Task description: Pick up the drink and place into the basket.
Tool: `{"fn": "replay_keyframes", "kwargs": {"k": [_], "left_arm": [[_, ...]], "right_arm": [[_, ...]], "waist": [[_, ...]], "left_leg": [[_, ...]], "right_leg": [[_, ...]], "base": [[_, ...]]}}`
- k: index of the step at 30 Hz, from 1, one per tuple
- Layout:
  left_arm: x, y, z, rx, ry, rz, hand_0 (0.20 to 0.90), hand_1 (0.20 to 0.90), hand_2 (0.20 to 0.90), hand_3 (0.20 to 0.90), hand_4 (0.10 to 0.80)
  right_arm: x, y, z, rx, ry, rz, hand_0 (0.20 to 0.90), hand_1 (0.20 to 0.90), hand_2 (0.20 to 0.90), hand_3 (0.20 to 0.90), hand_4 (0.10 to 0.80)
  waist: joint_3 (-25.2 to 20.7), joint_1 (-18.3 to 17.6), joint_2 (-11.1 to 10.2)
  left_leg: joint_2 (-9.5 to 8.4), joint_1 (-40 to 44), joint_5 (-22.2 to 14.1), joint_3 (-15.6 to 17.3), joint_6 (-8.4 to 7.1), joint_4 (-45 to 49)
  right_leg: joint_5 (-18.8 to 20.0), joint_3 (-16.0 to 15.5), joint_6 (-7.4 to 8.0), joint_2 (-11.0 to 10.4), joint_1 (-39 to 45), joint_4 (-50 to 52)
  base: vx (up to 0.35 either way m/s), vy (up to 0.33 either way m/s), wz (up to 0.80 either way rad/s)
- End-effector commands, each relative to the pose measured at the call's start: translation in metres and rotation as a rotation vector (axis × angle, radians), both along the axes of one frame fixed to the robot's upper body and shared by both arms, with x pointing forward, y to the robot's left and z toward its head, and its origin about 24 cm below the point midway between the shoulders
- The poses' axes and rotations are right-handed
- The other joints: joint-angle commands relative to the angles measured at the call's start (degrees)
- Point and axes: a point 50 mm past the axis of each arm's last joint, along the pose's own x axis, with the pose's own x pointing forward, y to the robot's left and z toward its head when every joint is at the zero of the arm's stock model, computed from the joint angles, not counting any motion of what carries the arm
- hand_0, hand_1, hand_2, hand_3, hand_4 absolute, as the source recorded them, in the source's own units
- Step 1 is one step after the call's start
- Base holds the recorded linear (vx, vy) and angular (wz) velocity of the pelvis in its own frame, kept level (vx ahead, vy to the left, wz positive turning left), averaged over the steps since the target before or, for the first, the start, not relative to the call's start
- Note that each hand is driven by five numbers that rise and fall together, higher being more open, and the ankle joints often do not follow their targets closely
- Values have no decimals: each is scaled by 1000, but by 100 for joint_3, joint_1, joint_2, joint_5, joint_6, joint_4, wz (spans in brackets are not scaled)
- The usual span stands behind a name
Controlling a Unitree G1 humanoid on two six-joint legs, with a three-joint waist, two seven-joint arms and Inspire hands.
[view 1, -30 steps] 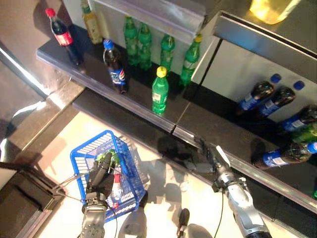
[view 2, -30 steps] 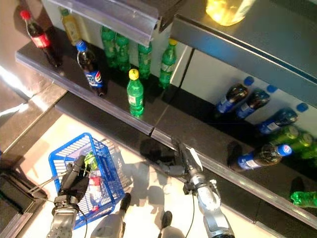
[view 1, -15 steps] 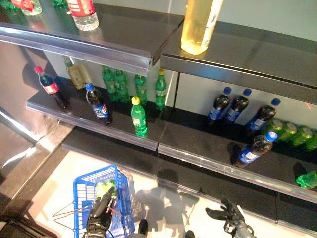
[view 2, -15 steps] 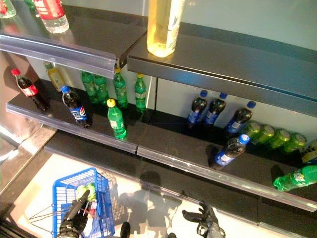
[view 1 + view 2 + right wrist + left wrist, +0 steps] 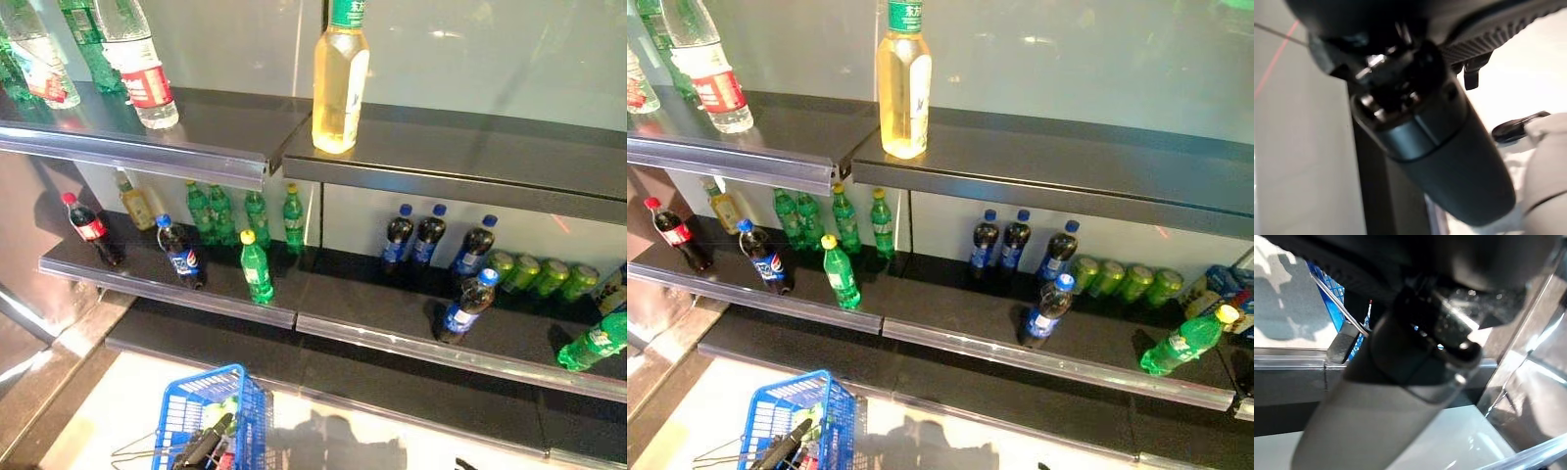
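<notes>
blue basket [image 5: 201, 416] cut off low, left hand [image 5: 203, 448] half hidden inside

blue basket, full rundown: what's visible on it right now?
The blue basket is a plastic lattice one with an open top, low in the head views, on the pale floor in front of the shelving. Its near part is cut off by the edge. Thin wire handles stick out to its left. Something green lies inside. The left hand reaches over its rim.

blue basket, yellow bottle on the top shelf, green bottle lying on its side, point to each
blue basket [image 5: 186, 411], left eye view, on its mesh wall
yellow bottle [image 5: 339, 93], left eye view, on its body
green bottle lying on its side [image 5: 1176, 345], right eye view, on its label
</notes>
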Motion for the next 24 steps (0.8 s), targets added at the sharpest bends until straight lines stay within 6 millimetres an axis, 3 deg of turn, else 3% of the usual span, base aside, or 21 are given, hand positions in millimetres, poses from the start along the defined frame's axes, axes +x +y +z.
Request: {"fn": "replay_keyframes", "kwargs": {"k": [1,12,16,18,21,24], "left_arm": [[31,17,15,89,-140,-127,300,300,300,200,100],[41,7,15,62,-171,-231,300,300,300,200,100],[52,3,17,55,-188,-287,300,300,300,200,100],[62,1,21,55,-215,-321,300,300,300,200,100],[68,2,24,72,-227,-347,300,300,300,200,100],[69,5,26,85,-249,-327,300,300,300,200,100]], "right_arm": [[31,-22,11,-40,-89,-28,900,900,900,900,800],[34,-25,12,-34,-103,-77,900,900,900,900,800],[28,-26,11,-36,-92,-101,900,900,900,900,800],[25,-25,10,-23,-86,-106,900,900,900,900,800],[25,-19,8,-3,-81,-95,900,900,900,900,800],[27,-13,7,9,-96,-64,900,900,900,900,800]], "waist": [[162,116,103],[226,8,74],[331,-203,6],[408,-316,-50],[489,-291,-88],[522,-170,-54]], "left_leg": [[-172,196,-336,-157,177,76],[-258,275,-430,-89,304,71],[-385,279,-513,68,387,34],[-400,271,-585,306,344,34],[-320,277,-591,721,304,34],[-156,235,-506,1351,335,34]], "right_leg": [[369,-228,-138,52,-219,272],[353,-133,-77,-15,-315,490],[812,76,158,-226,-738,588],[1320,123,313,-389,-1041,396],[1572,-307,424,-529,-1299,644],[1267,-968,365,-528,-1174,1202]], "base": [[24,3,-5],[13,41,-6],[4,135,-69],[-64,23,-98],[-92,-35,-81],[-230,3,-117]]}}
